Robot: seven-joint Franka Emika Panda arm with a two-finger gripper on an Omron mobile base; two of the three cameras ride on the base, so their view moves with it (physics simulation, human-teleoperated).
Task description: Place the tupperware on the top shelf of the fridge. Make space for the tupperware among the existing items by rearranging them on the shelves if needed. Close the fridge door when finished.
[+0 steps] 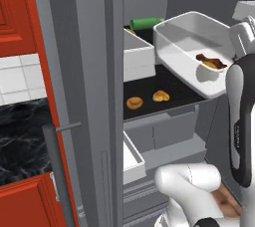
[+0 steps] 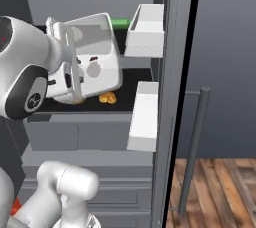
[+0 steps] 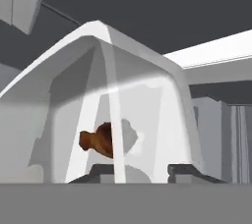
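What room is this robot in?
Most likely a kitchen. It faces an open fridge with food on a black shelf, and beside it are red cabinets, white wall tiles and a dark marble counter.

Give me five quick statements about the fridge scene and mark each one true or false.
1. The tupperware is tilted, not flat. True.
2. The fridge is closed. False: its doors stand open.
3. A green cylinder lies behind the tub. True.
4. Two orange-brown pastries sit in the white door bin. False: they rest on the black lower shelf.
5. The gripper is shut on the tub's rim. True.
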